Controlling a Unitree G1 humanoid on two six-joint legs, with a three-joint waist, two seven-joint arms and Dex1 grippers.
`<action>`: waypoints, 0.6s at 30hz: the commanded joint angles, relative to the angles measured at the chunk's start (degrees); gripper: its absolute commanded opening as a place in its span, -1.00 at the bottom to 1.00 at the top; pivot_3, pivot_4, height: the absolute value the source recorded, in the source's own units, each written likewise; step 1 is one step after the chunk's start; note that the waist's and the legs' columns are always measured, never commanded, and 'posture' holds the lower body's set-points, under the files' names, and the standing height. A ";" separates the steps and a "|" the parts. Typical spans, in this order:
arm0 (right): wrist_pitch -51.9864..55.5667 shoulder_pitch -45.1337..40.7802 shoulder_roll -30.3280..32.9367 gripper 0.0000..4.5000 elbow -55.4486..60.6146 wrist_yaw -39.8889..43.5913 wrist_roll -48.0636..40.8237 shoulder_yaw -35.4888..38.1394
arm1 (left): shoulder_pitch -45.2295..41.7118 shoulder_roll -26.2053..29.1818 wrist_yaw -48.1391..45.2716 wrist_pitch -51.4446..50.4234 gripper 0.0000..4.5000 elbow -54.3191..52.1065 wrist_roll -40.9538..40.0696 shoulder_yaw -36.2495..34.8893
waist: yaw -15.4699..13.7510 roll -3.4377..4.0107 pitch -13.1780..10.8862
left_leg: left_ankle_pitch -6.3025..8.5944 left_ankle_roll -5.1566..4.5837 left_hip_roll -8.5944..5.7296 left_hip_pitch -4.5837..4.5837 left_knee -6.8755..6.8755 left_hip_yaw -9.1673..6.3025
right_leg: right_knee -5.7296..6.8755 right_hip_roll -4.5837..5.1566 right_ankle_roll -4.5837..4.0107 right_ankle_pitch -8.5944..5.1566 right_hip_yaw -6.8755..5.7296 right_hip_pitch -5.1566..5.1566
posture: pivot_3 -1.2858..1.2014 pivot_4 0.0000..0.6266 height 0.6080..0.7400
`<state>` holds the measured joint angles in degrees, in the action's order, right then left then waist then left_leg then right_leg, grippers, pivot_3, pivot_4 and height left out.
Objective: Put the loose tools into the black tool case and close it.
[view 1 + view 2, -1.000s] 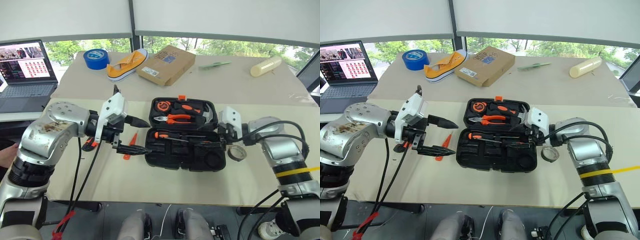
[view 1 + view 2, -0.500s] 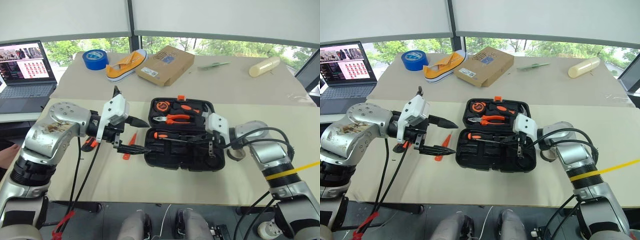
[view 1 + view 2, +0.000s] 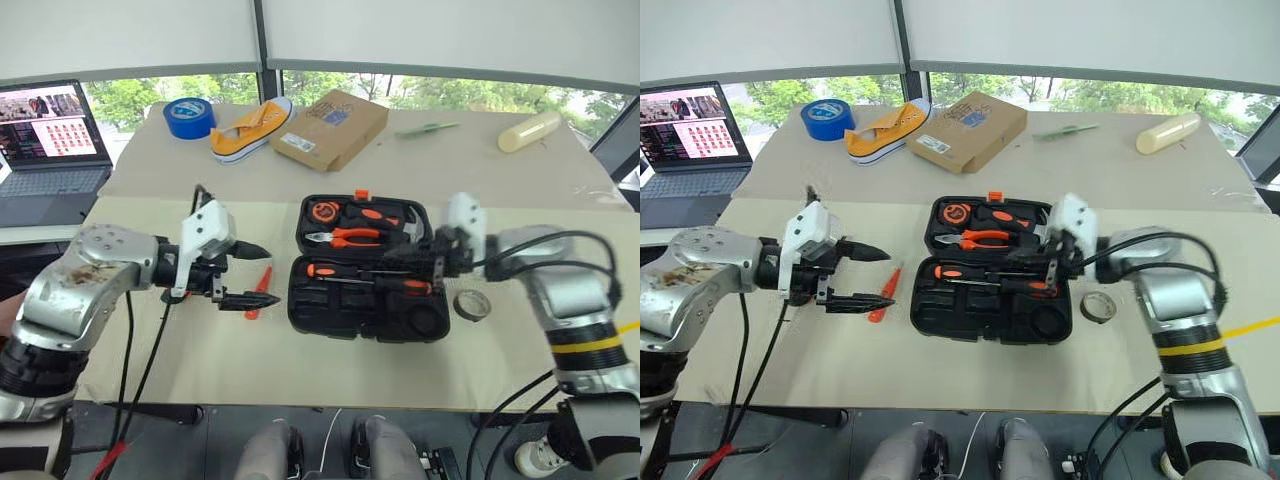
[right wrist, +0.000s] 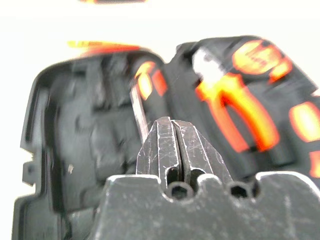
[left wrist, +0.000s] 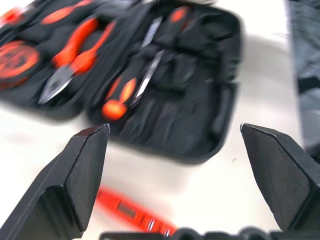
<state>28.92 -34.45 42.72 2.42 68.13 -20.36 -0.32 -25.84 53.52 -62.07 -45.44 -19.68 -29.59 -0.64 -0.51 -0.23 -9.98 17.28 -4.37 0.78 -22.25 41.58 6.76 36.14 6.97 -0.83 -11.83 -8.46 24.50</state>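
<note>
The black tool case (image 3: 352, 312) lies open at the table's middle, with pliers (image 3: 350, 237) and a tape measure (image 3: 325, 211) in its far half and orange-and-black screwdrivers (image 3: 400, 284) in its near half. My right gripper (image 3: 425, 265) hovers just over the case's right side, shut with nothing between its fingers (image 4: 172, 145). Left of the case my left gripper (image 3: 268, 276) stands wide open and empty. A thin orange tester pen (image 3: 258, 290) lies on the table beside it, also seen from the left wrist as the pen (image 5: 130, 212). A small dark tape roll (image 3: 470, 305) rests right of the case.
At the back of the table are a blue tape roll (image 3: 192, 117), a yellow shoe (image 3: 252, 128), a brown cardboard box (image 3: 332, 130), a green strip (image 3: 428, 129) and a cream cylinder (image 3: 532, 131). A laptop (image 3: 50, 150) stands open at the far left.
My right gripper has shut and lifted up off the case's near half. My left gripper has drawn back to the left, away from the case, still open.
</note>
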 commanded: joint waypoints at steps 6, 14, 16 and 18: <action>11.59 9.13 7.13 -0.40 15.75 0.95 -13.13 8.46 | 7.85 0.09 17.15 -23.73 1.00 -11.97 -3.91 -11.80 | -0.27 -0.02 -0.01 | 0.00 0.00 0.00 0.00 -0.08 -0.13 | -0.03 0.04 0.04 -0.02 0.03 -0.04 | 0.03 -0.52 0.87; 14.15 12.02 6.99 0.81 22.65 -4.36 -17.20 10.07 | -2.34 -9.52 31.88 -40.26 1.00 -9.87 -0.84 -5.34 | -1.35 -0.12 -0.04 | 0.00 0.02 -0.03 0.12 -0.17 -0.15 | -0.02 0.05 0.14 -0.07 0.03 -0.18 | 0.03 -0.52 0.87; 13.77 12.02 6.83 0.98 22.80 -5.58 -17.18 9.96 | -5.69 -12.34 34.54 -43.32 1.00 -7.91 0.21 -3.34 | -1.60 -0.18 -0.04 | 0.00 0.01 -0.07 0.13 -0.15 -0.14 | -0.01 0.02 0.15 -0.06 0.08 -0.22 | 0.03 -0.52 0.87; 13.60 11.95 6.34 0.98 22.99 -7.18 -17.18 9.87 | -9.67 -16.41 37.38 -45.70 1.00 -4.17 1.72 -0.70 | -1.72 -0.20 -0.04 | 0.00 0.01 -0.08 0.13 -0.16 -0.13 | -0.02 0.00 0.10 -0.02 0.12 -0.20 | 0.03 -0.52 0.87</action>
<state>43.17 -21.80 49.15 23.81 62.30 -36.80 8.17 -33.14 38.54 -27.11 -89.29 -25.39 -29.30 -2.77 -2.23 -0.43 -10.03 17.28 -4.36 0.69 -22.12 41.42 6.63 36.13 6.95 -0.79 -11.82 -8.35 24.30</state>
